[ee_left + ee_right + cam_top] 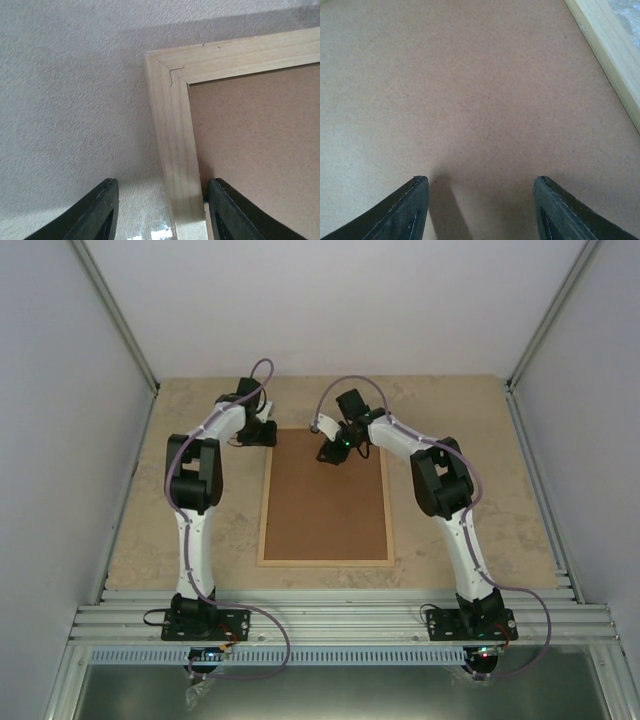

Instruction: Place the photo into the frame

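Frame (172,140): pale wood, lying flat at the centre of the worktop (450,410), with a brown backing board (325,495) inside.
Left gripper (162,184): fingers apart, astride the frame's upper-left rail (not clamped).
Right gripper (480,180): fingers apart over the board's upper part, holding nothing.

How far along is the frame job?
Done: the frame lies flat with the brown board in it. Now: left fingers straddle its rail near a corner; right fingers hover open over the board. Remaining: no photo shows, so I cannot tell if it's inside.
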